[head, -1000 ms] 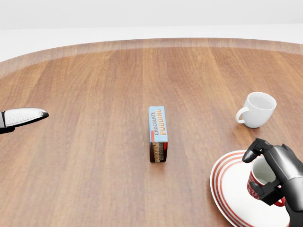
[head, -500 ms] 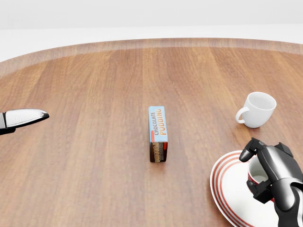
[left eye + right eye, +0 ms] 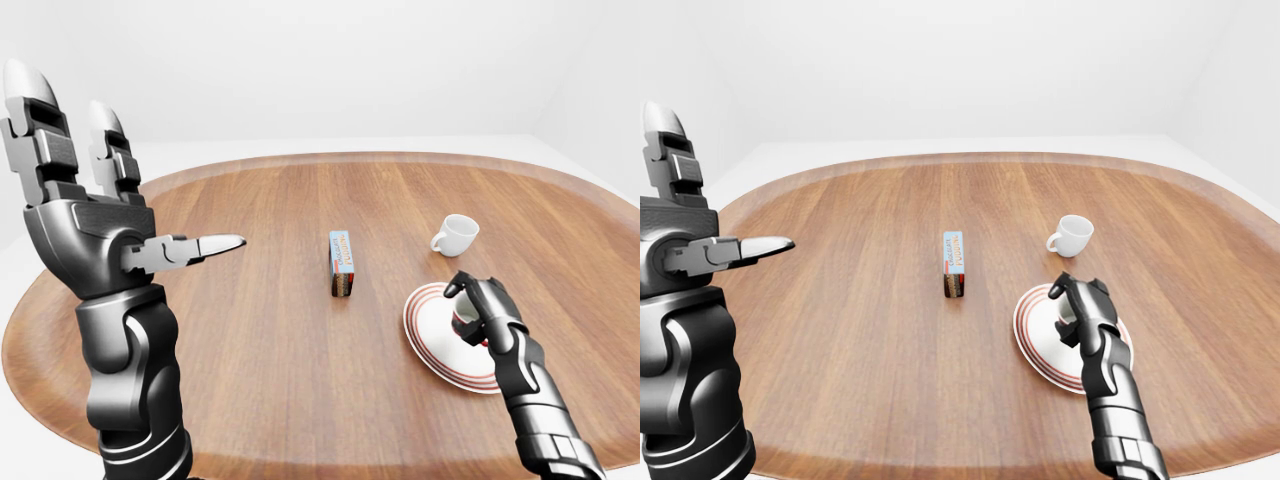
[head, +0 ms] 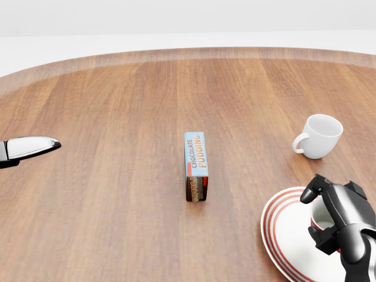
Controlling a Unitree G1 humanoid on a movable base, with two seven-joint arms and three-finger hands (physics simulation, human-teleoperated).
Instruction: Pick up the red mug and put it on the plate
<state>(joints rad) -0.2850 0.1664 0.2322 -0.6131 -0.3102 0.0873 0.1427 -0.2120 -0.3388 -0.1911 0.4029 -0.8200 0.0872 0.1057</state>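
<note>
The left hand (image 3: 95, 225) is raised with fingers spread, clear of the work and holding nothing. A pudding box (image 4: 196, 166) stands mid-surface (image 4: 117, 194), a white cup (image 4: 319, 136) beyond. At right, the right hand (image 4: 339, 218) fingers wrap the red mug (image 4: 320, 218), resting on the plate (image 4: 288, 241), apparently ready for release.

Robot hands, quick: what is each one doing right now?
Left robot hand: open, fingers spread, raised, holding nothing.
Right robot hand: closed round the red mug, over the plate.
</note>
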